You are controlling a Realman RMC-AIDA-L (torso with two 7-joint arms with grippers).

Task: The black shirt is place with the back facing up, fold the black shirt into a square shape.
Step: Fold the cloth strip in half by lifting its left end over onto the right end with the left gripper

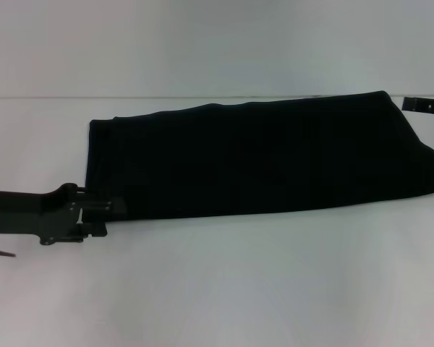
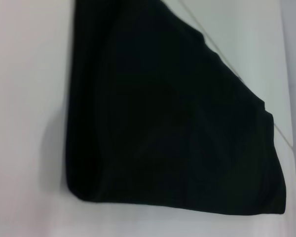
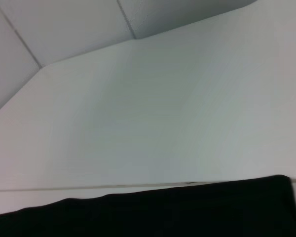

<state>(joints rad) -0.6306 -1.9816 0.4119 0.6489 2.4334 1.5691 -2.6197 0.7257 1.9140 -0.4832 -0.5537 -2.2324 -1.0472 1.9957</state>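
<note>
The black shirt (image 1: 260,155) lies on the white table as a long folded band running left to right; its back edge rises toward the right. My left gripper (image 1: 110,218) sits low at the band's front-left corner, open, with its upper finger (image 1: 105,206) above the cloth edge. My right gripper (image 1: 425,105) shows only as a dark piece at the far right edge, just beyond the shirt's back-right corner. The left wrist view shows the shirt (image 2: 172,123) folded with a rounded fold edge. The right wrist view catches only the shirt's edge (image 3: 163,215).
The white table (image 1: 239,289) stretches bare in front of the shirt. It goes on past a seam just behind the cloth. A seam in the wall panels shows in the right wrist view.
</note>
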